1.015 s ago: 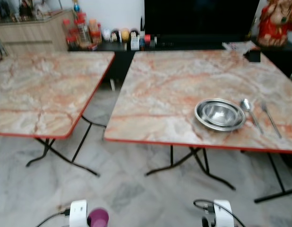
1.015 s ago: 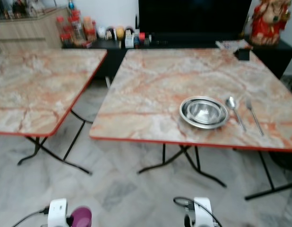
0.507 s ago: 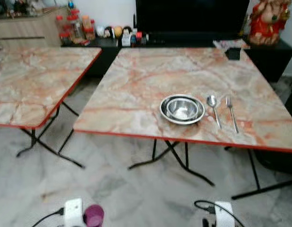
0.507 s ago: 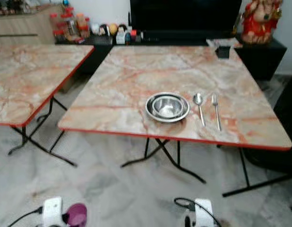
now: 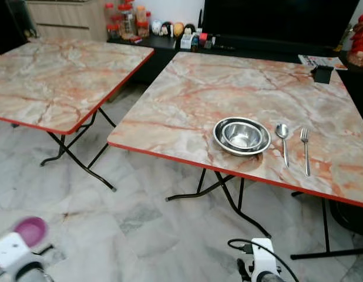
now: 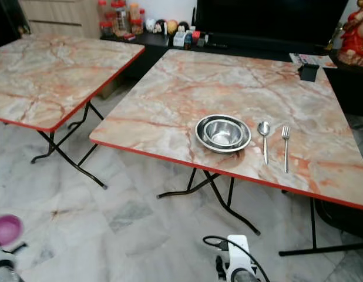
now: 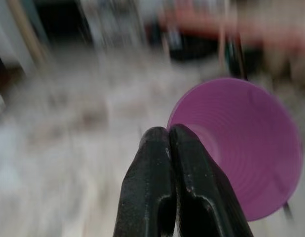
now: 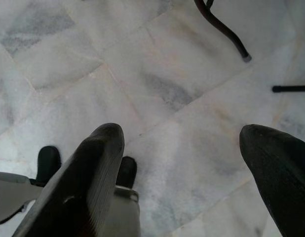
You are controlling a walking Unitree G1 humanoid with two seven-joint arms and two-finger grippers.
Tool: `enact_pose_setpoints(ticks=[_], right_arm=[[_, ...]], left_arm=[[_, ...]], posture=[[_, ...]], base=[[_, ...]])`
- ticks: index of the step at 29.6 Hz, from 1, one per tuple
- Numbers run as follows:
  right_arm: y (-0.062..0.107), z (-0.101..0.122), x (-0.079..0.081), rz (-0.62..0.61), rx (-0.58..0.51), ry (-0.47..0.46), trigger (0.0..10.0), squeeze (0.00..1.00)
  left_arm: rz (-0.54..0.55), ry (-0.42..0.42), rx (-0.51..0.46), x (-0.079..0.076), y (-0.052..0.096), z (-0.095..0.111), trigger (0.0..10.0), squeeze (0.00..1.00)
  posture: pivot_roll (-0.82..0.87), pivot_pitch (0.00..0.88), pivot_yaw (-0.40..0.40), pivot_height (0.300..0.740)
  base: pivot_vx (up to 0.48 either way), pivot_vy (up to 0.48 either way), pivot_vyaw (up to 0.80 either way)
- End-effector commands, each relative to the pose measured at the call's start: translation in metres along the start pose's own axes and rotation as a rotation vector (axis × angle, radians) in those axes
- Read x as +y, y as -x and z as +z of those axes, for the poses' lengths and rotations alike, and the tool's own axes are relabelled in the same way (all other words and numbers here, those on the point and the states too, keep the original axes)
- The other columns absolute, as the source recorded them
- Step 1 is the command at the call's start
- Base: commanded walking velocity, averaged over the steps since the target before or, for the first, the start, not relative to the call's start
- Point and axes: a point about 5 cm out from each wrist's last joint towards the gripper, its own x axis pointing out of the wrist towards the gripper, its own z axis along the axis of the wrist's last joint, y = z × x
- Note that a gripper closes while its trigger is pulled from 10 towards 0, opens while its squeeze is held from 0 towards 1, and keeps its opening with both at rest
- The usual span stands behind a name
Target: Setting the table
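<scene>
The left wrist view is blurred, but it shows what the head views cannot: the left gripper [image 7: 168, 136] has its two black fingers pressed together on the rim of a purple cup [image 7: 241, 148], the cup's open mouth facing the camera. In the left eye view the cup [image 5: 30, 230] is just a small purple disc low at the left edge, above the white end of the left arm [image 5: 11, 251], with the fingers hidden from sight. The right wrist view looks down at the grey marble floor [image 8: 157, 94], and there the right gripper [image 8: 184, 148] has its fingers spread wide apart with nothing between them. A black table foot [image 8: 226, 34] crosses one corner of that view, and a dark shoe-like shape beside one finger is too cut off to identify.

The head views show two marble-patterned folding tables with red edges. The nearer, right table [image 5: 187, 117] carries one metal plate [image 5: 242, 137] with one metal bowl [image 5: 240, 134] nested in it, then one spoon [image 5: 282, 140] just beside it and one fork [image 5: 305, 150] beyond the spoon, both lying parallel. A small black holder [image 5: 323, 73] stands near the far right corner. The left table [image 5: 58, 82] is cut off at the left edge of the picture. Behind both, a low black cabinet [image 5: 170, 44] holds a row of jars and small bottles [image 5: 131, 14], too small to count, and a dark screen [image 5: 275, 20] rises above it. The cup is at about table-top height over the floor, well apart from both tables
</scene>
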Motion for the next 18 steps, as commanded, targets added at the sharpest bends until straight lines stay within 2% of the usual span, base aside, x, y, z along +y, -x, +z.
enact_pose_setpoints(ticks=[1,2,3,5,6,8,11,12,13,14,15,18], right_arm=[[-0.001,0.004,0.0,0.002,-0.006,0.006,10.0,0.0],[-0.001,0.005,0.0,0.003,-0.007,0.006,10.0,0.0],[-0.001,0.006,0.0,0.004,-0.009,0.008,10.0,0.0],[-0.001,0.007,-0.001,0.004,-0.013,0.006,10.0,0.0],[-0.001,0.007,-0.001,0.003,-0.014,0.005,10.0,0.0],[-0.001,0.007,-0.001,0.001,-0.018,-0.004,10.0,0.0],[-0.001,0.008,-0.001,-0.006,-0.022,-0.014,10.0,0.0],[-0.001,0.008,-0.002,-0.007,-0.021,-0.015,10.0,0.0],[-0.001,0.008,-0.002,-0.007,-0.021,-0.015,10.0,0.0],[-0.001,0.007,-0.002,-0.007,-0.02,-0.017,10.0,0.0],[-0.001,0.006,-0.001,-0.007,-0.019,-0.022,10.0,0.0],[-0.001,0.005,0.0,-0.005,-0.016,-0.02,10.0,0.0]], left_arm=[[0.015,-0.004,-0.119,-0.003,-0.011,0.026,10.0,0.0],[0.02,0.011,-0.161,-0.005,-0.016,0.038,10.0,0.0],[0.006,0.053,-0.253,-0.011,-0.027,0.066,10.0,0.0],[-0.035,0.076,-0.383,-0.021,-0.037,0.103,10.0,0.0],[-0.046,0.092,-0.415,-0.024,-0.04,0.114,10.0,0.0],[-0.09,0.182,-0.466,-0.033,-0.043,0.142,10.0,0.0],[-0.262,0.255,-0.495,-0.057,-0.037,0.168,10.0,0.0],[-0.364,0.346,-0.488,-0.071,-0.031,0.184,10.0,0.0],[-0.364,0.346,-0.488,-0.071,-0.031,0.184,10.0,0.0],[-0.495,0.446,-0.465,-0.088,-0.021,0.201,10.0,0.0],[-0.578,0.475,-0.457,-0.098,-0.014,0.209,10.0,0.0],[-0.696,0.537,-0.414,-0.113,-0.003,0.218,10.0,0.0]], posture=[[0.1,0.0,-0.065,0.74],[0.1,0.0,-0.069,0.74],[0.1,0.0,-0.07,0.74],[0.1,0.0,-0.07,0.74],[0.1,0.0,-0.066,0.74],[0.09,0.0,-0.062,0.74],[0.09,0.0,-0.059,0.74],[0.09,0.0,-0.058,0.74],[0.09,0.0,-0.058,0.74],[0.09,0.0,-0.056,0.74],[0.09,0.0,-0.056,0.74],[0.08,0.0,-0.052,0.74]], base=[[0.0,0.0,0.0],[0.0,0.0,0.0],[0.0,0.0,0.0],[0.0,0.0,0.0],[0.0,0.0,0.0],[0.0,0.0,0.0],[0.0,0.0,0.0],[0.0,0.0,0.0],[0.0,0.0,0.0],[0.0,0.0,0.0],[0.0,0.0,0.0],[0.0,0.0,0.0]])
